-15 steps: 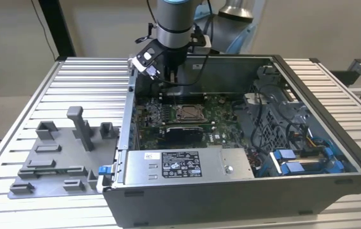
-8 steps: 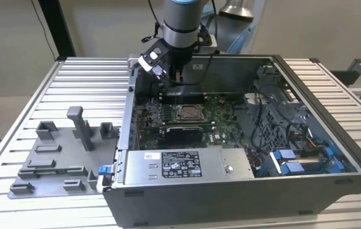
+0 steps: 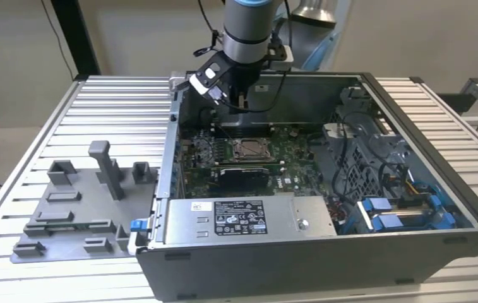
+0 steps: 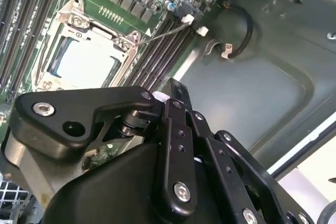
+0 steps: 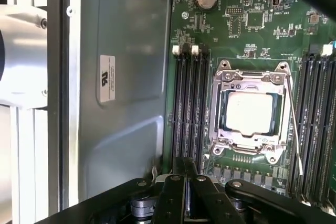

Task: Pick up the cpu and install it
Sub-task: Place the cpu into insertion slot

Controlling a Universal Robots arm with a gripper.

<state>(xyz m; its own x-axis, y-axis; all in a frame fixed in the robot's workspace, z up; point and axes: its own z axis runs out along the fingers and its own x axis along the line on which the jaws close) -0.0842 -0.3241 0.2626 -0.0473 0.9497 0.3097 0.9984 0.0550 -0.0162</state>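
1. Inside the computer case (image 3: 306,265), in the upper middle of the exterior view, my pincer (image 3: 237,104) hangs over the motherboard (image 3: 298,142), close to the far wall.
2. In both wrist views my fingers (image 5: 176,192) are pressed together, and I see nothing between them.
3. The cpu (image 5: 247,111) lies already in the socket frame (image 5: 251,72); its pale top looks flat and square to the frame.
4. I judge that the step in hand is the closing of the socket lever. To do it well, I should not push the chip sideways, and I should check that all four edges sit level inside the frame.
5. The memory slots (image 5: 189,103) are near, so any move should be straight and slow, without dragging across them.
6. In the exterior view the cpu is near the centre of the frame, a little lower than my pincer. We are apart, not touching.
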